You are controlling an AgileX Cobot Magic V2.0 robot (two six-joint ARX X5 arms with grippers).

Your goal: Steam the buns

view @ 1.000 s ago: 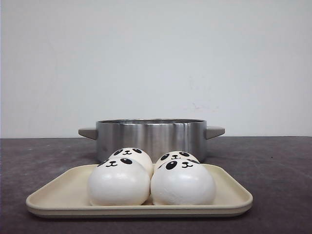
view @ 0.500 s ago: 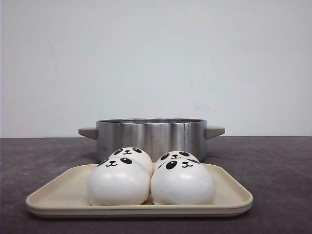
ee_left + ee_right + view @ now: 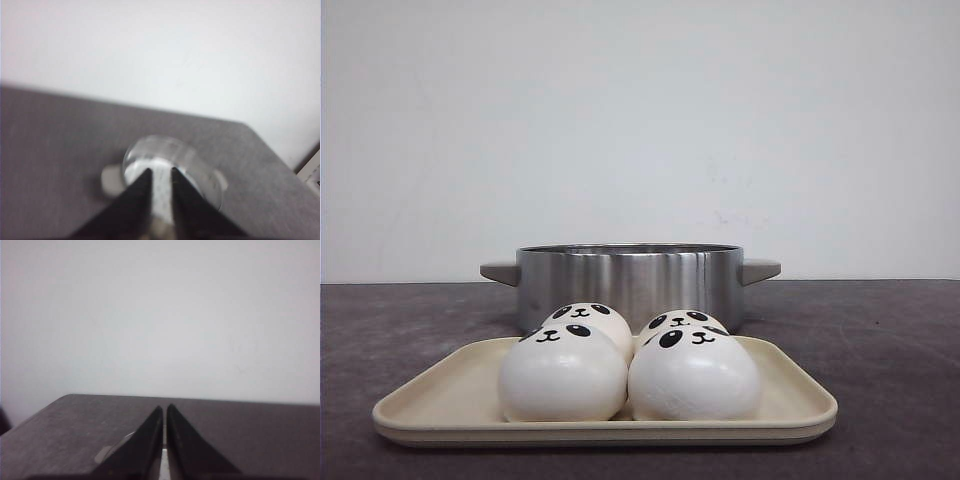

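Observation:
Several white buns with black panda faces sit close together on a cream tray [image 3: 440, 395]: two in front [image 3: 563, 375] [image 3: 695, 378] and two behind [image 3: 588, 318] [image 3: 680, 320]. Just behind the tray stands a steel pot [image 3: 630, 275] with two handles. Neither gripper shows in the front view. In the blurred left wrist view my left gripper [image 3: 161, 172] hangs over the pot [image 3: 167, 146], its jaws a little apart with nothing between them. My right gripper [image 3: 164, 409] is shut and empty, with one pot handle [image 3: 105, 454] beside its fingers.
A dark grey table [image 3: 890, 340] runs back to a plain white wall [image 3: 640, 120]. The table's far corner and edge [image 3: 252, 131] show in the left wrist view.

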